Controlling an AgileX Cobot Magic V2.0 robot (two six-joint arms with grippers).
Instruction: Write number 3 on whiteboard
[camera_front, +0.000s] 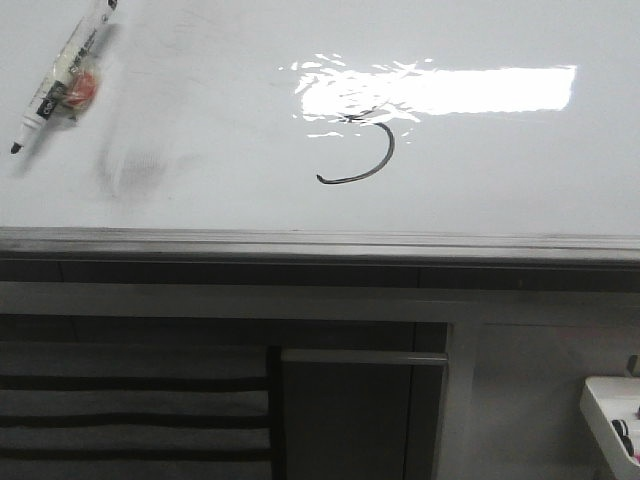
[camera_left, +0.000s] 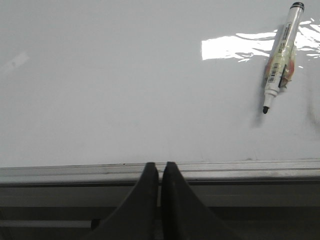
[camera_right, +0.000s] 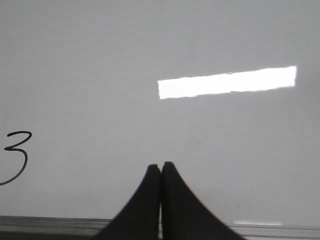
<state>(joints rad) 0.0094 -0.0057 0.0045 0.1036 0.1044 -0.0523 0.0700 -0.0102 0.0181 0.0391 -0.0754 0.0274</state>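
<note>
The glossy whiteboard (camera_front: 480, 180) fills the upper half of the front view, with its grey metal frame along the near edge. A dark hand-drawn number 3 (camera_front: 370, 155) sits mid-board, its upper half lost in the bright light reflection; the right wrist view shows most of the number 3 (camera_right: 15, 157). A white marker (camera_front: 62, 72) lies uncapped at the board's far left, tip toward the near edge, and the same marker (camera_left: 281, 57) shows in the left wrist view. My left gripper (camera_left: 160, 166) is shut and empty over the frame. My right gripper (camera_right: 160, 165) is shut and empty over the whiteboard (camera_right: 150, 40).
A grey erased smudge (camera_front: 140, 170) marks the board left of the number. Below the frame are a dark cabinet front (camera_front: 350, 410) and striped panels (camera_front: 130, 410). A white tray (camera_front: 615, 415) holding small items stands at the lower right corner.
</note>
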